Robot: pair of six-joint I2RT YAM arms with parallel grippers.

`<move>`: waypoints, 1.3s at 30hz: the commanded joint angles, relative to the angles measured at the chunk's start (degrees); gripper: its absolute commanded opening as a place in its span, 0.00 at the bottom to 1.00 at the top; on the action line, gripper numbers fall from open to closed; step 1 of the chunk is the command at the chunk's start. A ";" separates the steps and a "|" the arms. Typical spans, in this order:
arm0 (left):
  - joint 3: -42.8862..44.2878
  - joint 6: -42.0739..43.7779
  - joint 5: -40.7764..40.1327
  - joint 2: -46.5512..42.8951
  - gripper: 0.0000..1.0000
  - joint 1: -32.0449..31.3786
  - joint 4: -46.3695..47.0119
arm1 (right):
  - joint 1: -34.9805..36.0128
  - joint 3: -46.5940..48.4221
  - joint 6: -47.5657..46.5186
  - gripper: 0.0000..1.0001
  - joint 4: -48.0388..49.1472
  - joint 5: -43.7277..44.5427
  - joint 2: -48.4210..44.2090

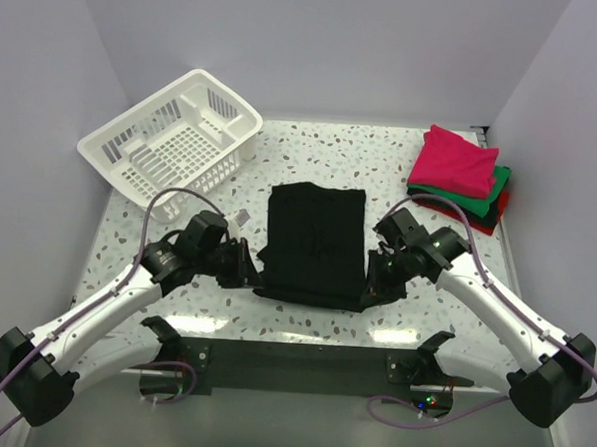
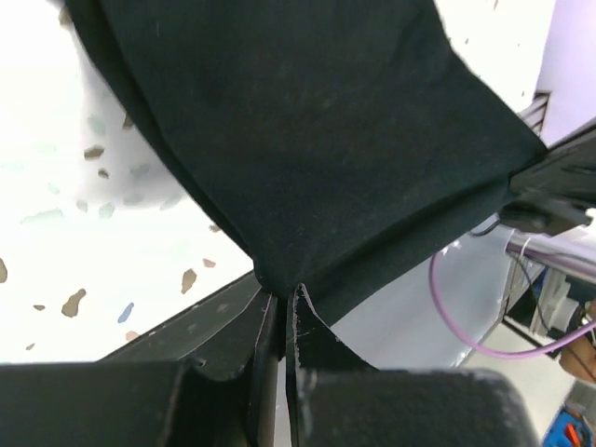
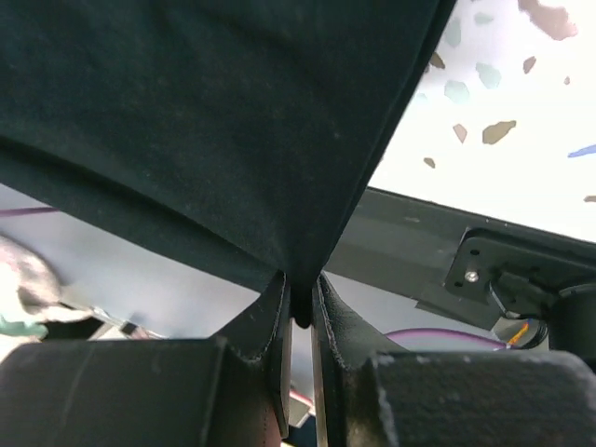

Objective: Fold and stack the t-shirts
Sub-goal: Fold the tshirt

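A large plain black t-shirt lies folded into a long panel in the middle of the speckled table. My left gripper is shut on its near left corner, and my right gripper is shut on its near right corner. In the left wrist view the black cloth rises taut from between my pinched fingers. The right wrist view shows the same cloth clamped between that gripper's fingers. A stack of folded t-shirts sits at the back right, magenta-pink on top, green, black and red edges below.
A white slatted plastic basket stands tilted at the back left. Both arm bases and purple cables sit along the near edge. White walls close in the table on three sides.
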 commanded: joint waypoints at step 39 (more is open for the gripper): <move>50.90 15.69 3.40 55.46 0.00 17.90 8.10 | -19.27 55.46 -8.11 0.00 6.14 8.21 51.97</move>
